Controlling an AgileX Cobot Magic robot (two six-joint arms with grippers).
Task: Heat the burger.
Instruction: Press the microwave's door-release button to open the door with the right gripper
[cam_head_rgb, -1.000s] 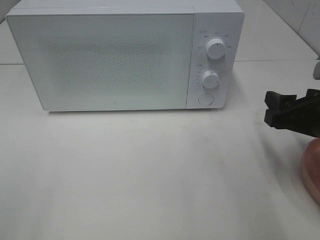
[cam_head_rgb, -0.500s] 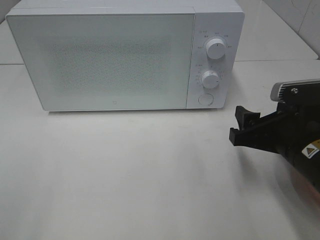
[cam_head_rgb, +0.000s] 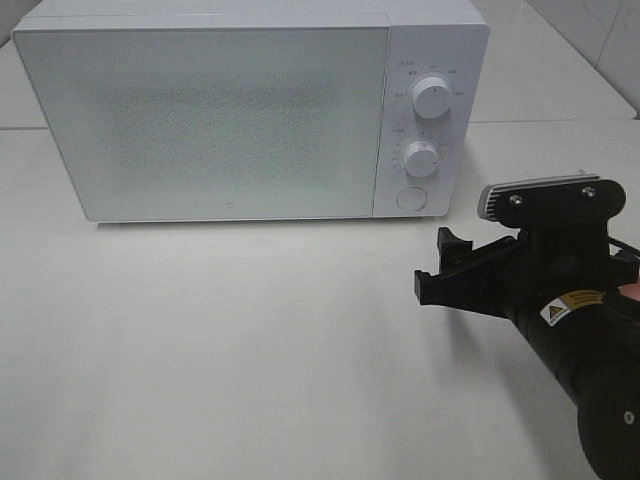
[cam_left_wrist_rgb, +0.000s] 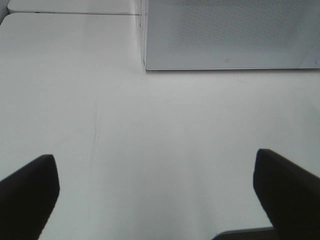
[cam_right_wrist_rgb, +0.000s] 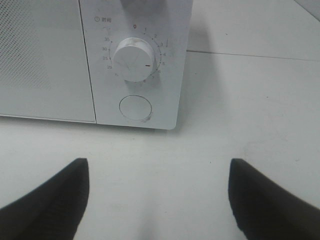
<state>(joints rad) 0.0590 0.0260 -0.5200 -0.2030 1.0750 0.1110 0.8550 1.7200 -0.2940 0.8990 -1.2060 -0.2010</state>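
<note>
White microwave (cam_head_rgb: 230, 120), door shut, ahead of the right jaws, which are apart, empty and facing its round button (cam_right_wrist_rgb: 135, 108); left jaws apart above the desk (cam_left_wrist_rgb: 150, 125); burger not in view; door-opening step, next probably a squared press on that button.

The microwave (cam_head_rgb: 440, 40) has a smooth white casing with a soft sheen, and its door (cam_head_rgb: 200, 120) carries a finely dotted, grainy-looking panel. The upper knob (cam_head_rgb: 432, 97), lower knob (cam_head_rgb: 421, 158) and round button (cam_head_rgb: 410, 198) look like smooth white plastic. The table (cam_head_rgb: 200, 350) is white and matt, with faint hairline scuffs. The right gripper (cam_head_rgb: 436, 264) is matt black plastic under a silver-grey, metal-looking bracket (cam_head_rgb: 540, 192) and bears a printed label (cam_head_rgb: 562, 308). The left gripper (cam_left_wrist_rgb: 155, 195) looks matt black too.
</note>
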